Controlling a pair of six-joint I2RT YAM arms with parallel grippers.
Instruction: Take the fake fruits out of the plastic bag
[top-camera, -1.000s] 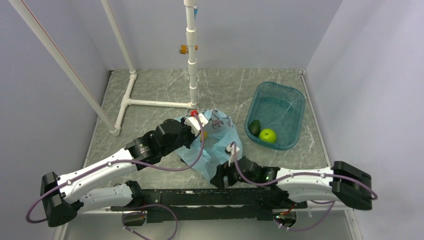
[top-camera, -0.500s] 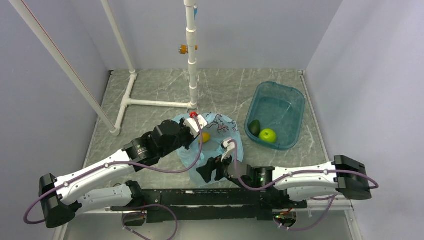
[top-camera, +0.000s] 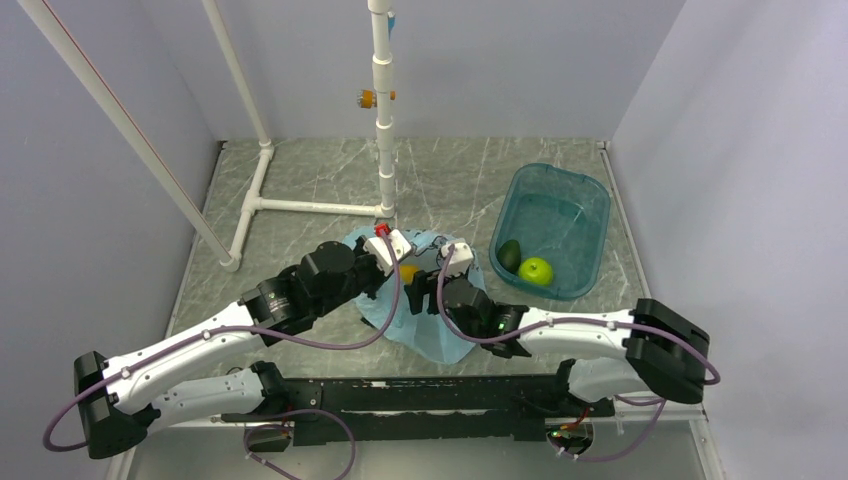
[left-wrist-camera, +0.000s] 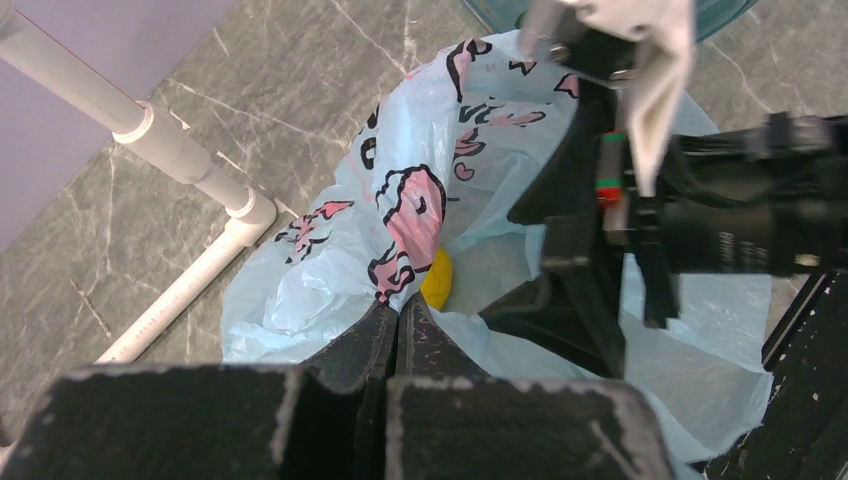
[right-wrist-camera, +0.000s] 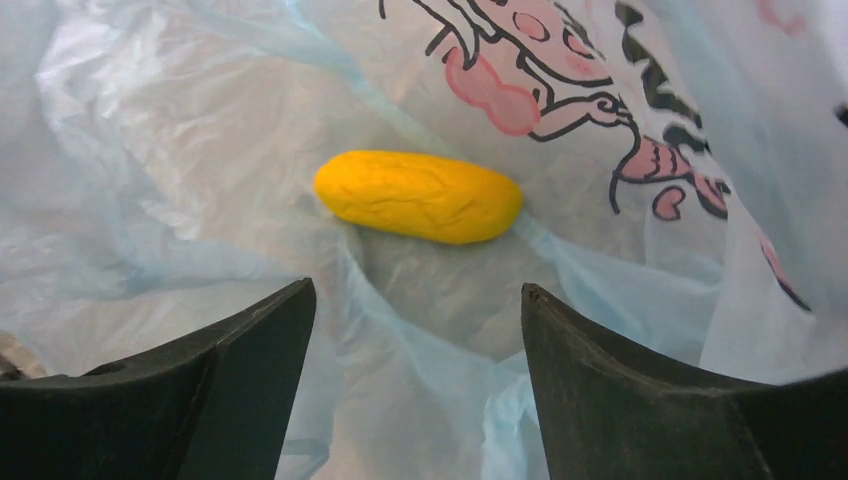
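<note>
In the right wrist view, the right pincer (right-wrist-camera: 415, 292) is seen spread wide at the mouth of the bag (right-wrist-camera: 180, 130), with nothing held between its fingers. Just beyond its tips the yellow fruit (right-wrist-camera: 420, 196) is seen lying crosswise on the crinkled film, apart from both fingers. Only here is the full length of that fruit shown.

In the left wrist view, the left pincer (left-wrist-camera: 397, 328) is seen pressed together on a fold of the bag's rim, which is held raised. Just beyond those tips only a small end of the yellow fruit is shown, the rest being hidden by printed film. To the right of the left pincer, the black body of the right pincer extends into the bag; whether its fingers are parted cannot be told from this view. Further off to the left, a white pipe (left-wrist-camera: 170, 150) is seen lying on the grey marbled tabletop (left-wrist-camera: 300, 80).

The rest is given by the top view alone. Both pincers are seen close together over the bag, which is spread on the tabletop. To the right of the right pincer and beside the bag, a teal tub (top-camera: 590, 215) is seen. The dark green fruit (top-camera: 510, 254) and the apple (top-camera: 536, 270) are seen side by side in its near corner.
</note>
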